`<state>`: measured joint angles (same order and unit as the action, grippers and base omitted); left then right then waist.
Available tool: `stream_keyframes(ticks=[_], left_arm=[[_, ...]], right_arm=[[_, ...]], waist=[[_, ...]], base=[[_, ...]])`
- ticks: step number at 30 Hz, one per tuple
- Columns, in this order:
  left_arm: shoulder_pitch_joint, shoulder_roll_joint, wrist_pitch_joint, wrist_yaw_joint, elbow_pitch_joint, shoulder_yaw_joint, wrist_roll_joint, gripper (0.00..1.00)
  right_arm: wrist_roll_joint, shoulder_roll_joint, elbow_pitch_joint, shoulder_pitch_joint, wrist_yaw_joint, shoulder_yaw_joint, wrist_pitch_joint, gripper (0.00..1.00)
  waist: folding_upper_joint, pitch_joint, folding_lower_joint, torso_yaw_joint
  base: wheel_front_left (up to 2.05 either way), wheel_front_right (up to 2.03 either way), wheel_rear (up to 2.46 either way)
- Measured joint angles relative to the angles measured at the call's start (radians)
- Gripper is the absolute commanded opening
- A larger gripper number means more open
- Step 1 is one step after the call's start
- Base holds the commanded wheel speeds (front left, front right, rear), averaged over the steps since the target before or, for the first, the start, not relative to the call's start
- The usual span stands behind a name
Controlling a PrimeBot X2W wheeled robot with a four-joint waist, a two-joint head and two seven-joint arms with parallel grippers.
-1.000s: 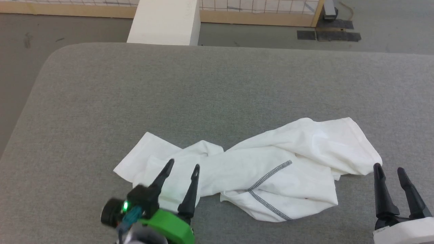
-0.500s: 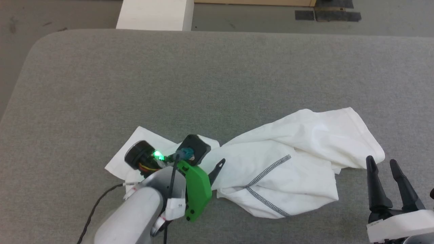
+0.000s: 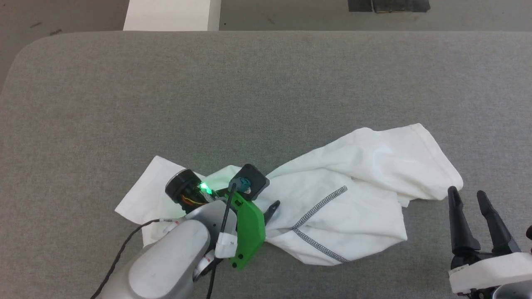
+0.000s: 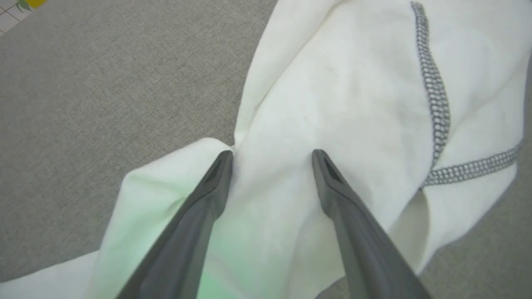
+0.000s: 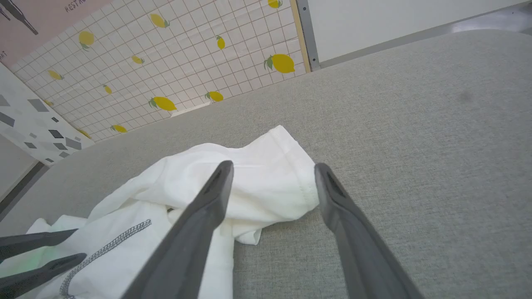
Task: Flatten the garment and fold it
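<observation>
Now, left claw (image 4: 272, 154) first: its two dark fingers stand well apart, tips down at the garment (image 3: 353, 199), with a soft ridge of white cloth running between them. Nothing is clamped. Whether the tips actually press into the fabric, I cannot tell. One fingertip sits right at a fold where two layers meet, and a green glow washes over the cloth below it.

Just past the other finger runs the dark grey stitching (image 4: 434, 95), a long line that meets a shorter one at an angle. Behind the claw in the head view come the green bracket (image 3: 249, 224) and the silver forearm (image 3: 170, 265), lying over the garment's narrower end.

From there the garment stretches away toward the right claw (image 3: 466, 192) — twisted, bunched, not flat at all — and widens into a hemmed end. That claw is spread too and holds nothing. It hangs over bare grey surface (image 3: 266, 83) just beside that hem, with the hemmed edge lying a little ahead of its fingertips.

Further out, the padded grey surface runs wide on every side of both claws. Beyond its far edge, well away from either claw, stands a white box (image 3: 166, 14) — and the right wrist view catches a tiled wall with yellow lemons (image 5: 166, 54).
</observation>
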<state>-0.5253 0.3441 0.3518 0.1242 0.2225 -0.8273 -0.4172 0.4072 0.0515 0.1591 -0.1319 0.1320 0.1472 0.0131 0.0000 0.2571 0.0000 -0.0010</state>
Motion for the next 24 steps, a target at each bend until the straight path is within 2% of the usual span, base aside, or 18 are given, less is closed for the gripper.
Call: stream_keyframes(ticks=[1,2,15,19,24], left_arm=[[0.0,0.001,-0.006,0.0,0.005,-0.002,-0.006,0.39],[0.0,0.001,-0.012,0.0,0.008,-0.004,-0.007,0.02],[-0.002,0.001,-0.099,-0.002,-0.017,0.002,-0.036,0.0],[-0.002,-0.018,-0.156,-0.007,-0.113,0.036,-0.074,0.0],[0.003,-0.054,-0.211,-0.037,-0.323,0.119,-0.164,0.0]], right_arm=[[0.0,0.0,-0.001,0.0,0.0,0.0,0.0,1.0],[0.0,0.0,-0.002,0.0,0.0,0.001,0.0,1.0],[0.0,0.0,-0.008,0.004,0.0,0.015,0.0,1.0],[0.0,0.0,-0.014,0.005,0.0,0.016,0.0,1.0],[0.003,0.0,-0.026,0.005,0.0,0.012,0.0,1.0]], waist=[[0.0,-0.002,0.0,0.0],[0.0,-0.004,0.0,0.0],[0.0,-0.015,0.0,0.024],[0.0,-0.022,0.0,0.031],[0.0,-0.038,0.0,0.037]], base=[[0.0,0.0,0.0],[0.0,0.0,0.0],[0.0,0.0,0.0],[0.0,0.0,0.0],[0.0,0.0,0.0]])
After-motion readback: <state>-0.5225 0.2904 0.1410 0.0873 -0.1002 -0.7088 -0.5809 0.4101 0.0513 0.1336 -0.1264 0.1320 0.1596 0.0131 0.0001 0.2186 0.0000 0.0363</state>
